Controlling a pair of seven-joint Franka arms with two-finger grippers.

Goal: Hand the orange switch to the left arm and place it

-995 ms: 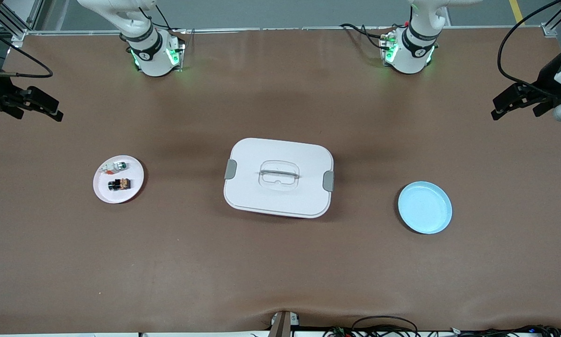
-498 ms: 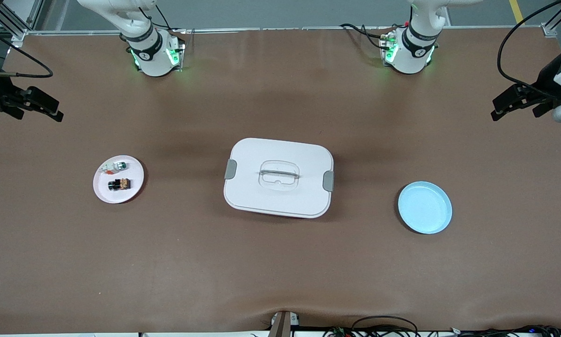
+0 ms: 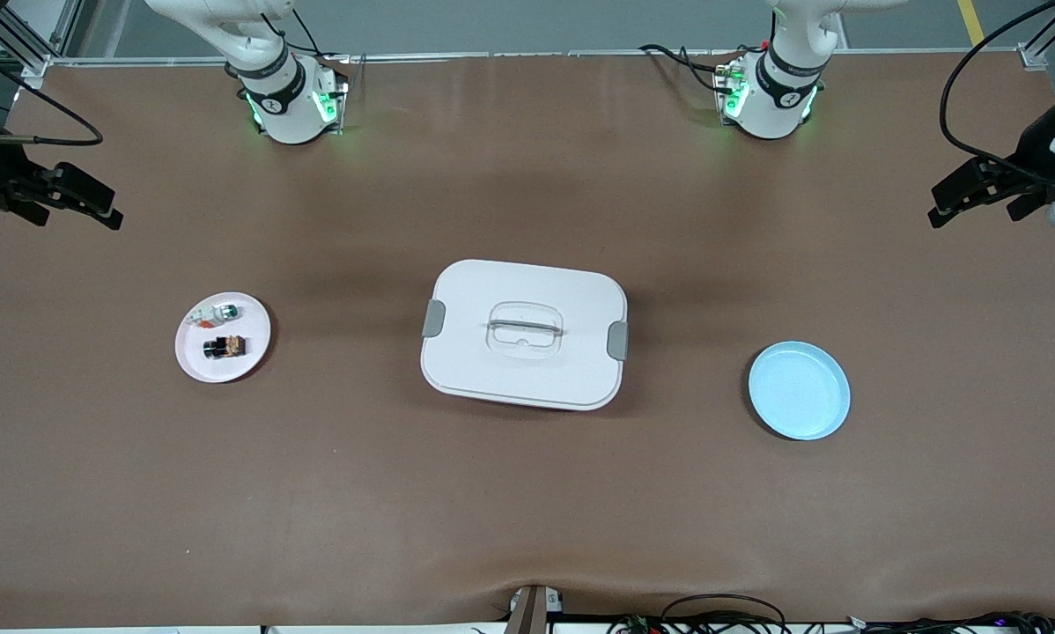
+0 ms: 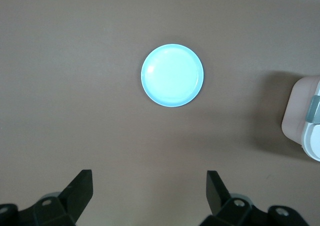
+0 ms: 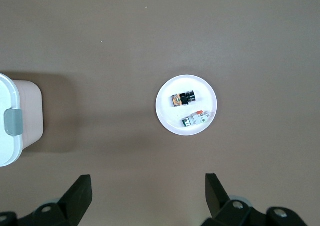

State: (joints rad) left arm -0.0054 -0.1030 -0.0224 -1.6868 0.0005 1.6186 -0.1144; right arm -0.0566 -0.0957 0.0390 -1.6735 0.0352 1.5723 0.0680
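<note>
Brown counter (image 3: 527, 493), box (image 3: 524, 334) mid-way. Orange switch (image 3: 225, 346) lies on pink plate (image 3: 223, 370), below right gripper (image 5: 145, 193)'s spread, empty jaws. Left gripper (image 4: 149, 192), jaws spread, waits above blue plate (image 4: 172, 75). Nothing grasped; next, right descends.

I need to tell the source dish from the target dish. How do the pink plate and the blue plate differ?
The round pink plate lies toward the right arm's end of the table; the round light blue plate lies toward the left arm's end. The pink plate carries the orange switch and a small white-and-green part; the blue plate holds nothing. Both are shallow, round dishes beside the large white box.
</note>
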